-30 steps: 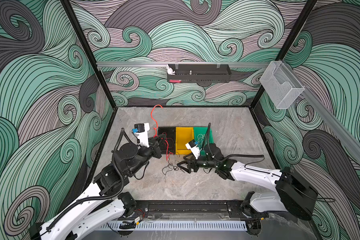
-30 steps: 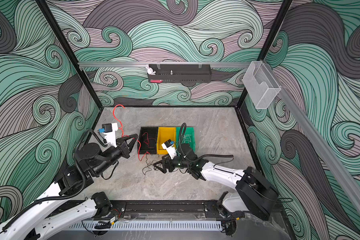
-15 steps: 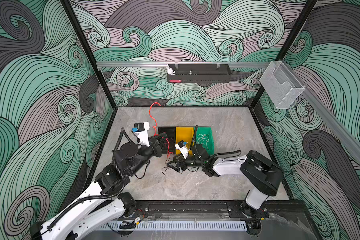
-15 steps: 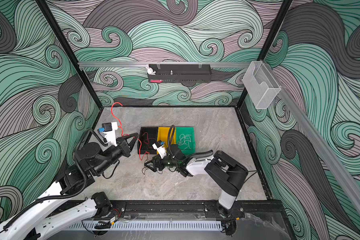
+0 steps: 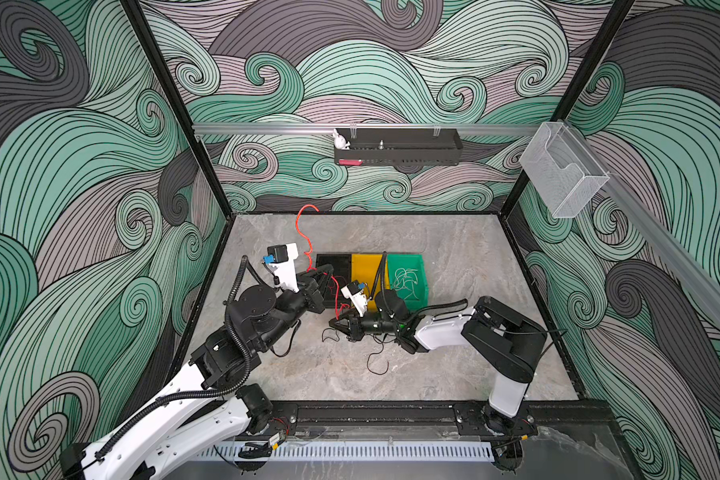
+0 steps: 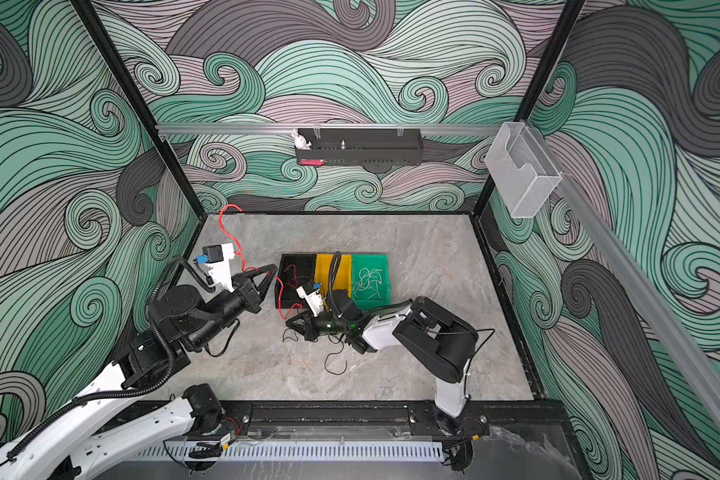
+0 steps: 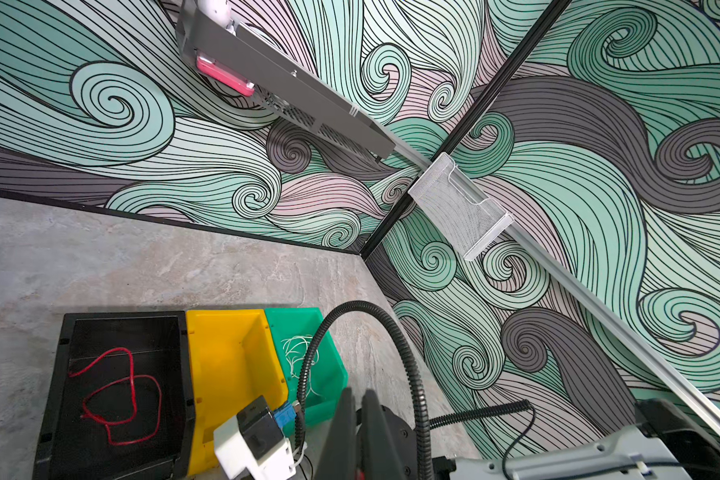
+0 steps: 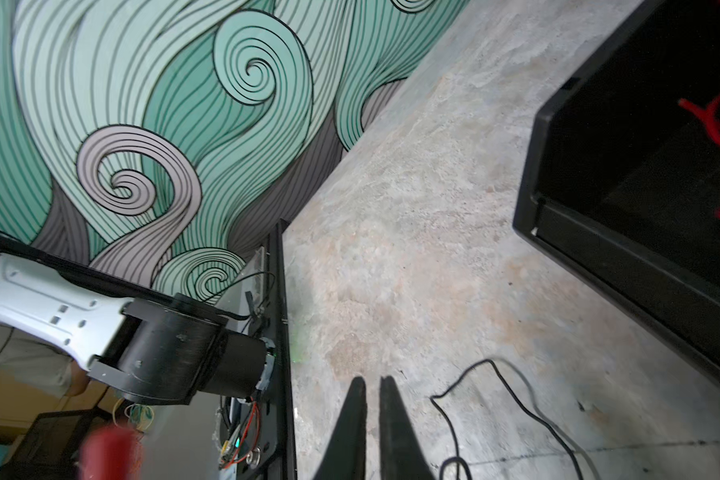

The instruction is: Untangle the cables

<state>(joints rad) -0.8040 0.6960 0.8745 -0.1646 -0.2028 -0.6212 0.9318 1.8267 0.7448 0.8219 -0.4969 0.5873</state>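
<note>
**Two claws at the loose cables**

The left claw [image 6: 272,269] is clenched on a red cable [image 6: 221,220], which rises behind it. More red cable lies in the black bin [image 7: 55,374] just ahead. The right claw [image 8: 373,380] is clenched low over the desk [image 5: 454,257]; whether it pinches anything cannot be told. A black cable [image 8: 485,361] lies just beside its fingertips. White cables [image 5: 406,282] rest in the green bin [image 5: 420,299] behind it.
</note>
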